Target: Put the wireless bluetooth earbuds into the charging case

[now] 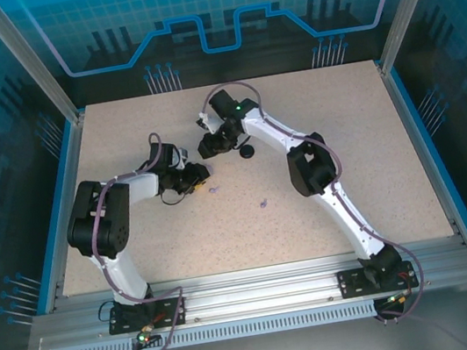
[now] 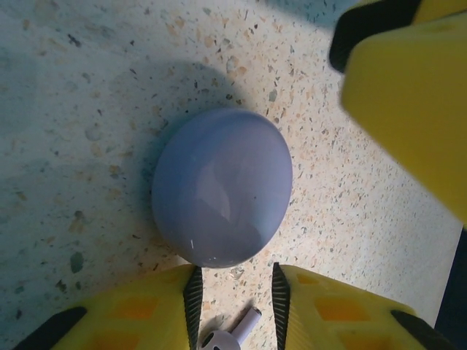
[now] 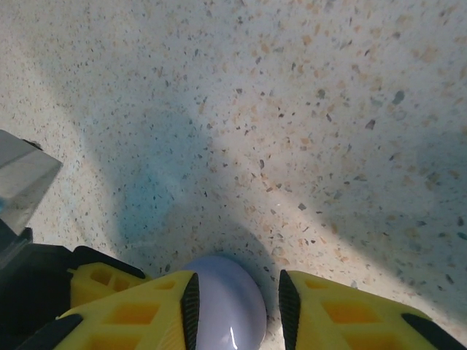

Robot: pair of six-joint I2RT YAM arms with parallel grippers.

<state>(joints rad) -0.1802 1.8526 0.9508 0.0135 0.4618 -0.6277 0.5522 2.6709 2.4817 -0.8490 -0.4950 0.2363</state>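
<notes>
Pickup step: left gripper [image 2: 235,292] is at the lavender case, grip unclear; right gripper [image 3: 237,286] straddles the shut lavender case [image 2: 222,197], not clamped; next, it likely needs opening

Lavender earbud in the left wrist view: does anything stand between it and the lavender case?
Nothing lies between the earbud and the lavender case. But the case shows a smooth dome, so its closed lid seems to bar entry.
</notes>
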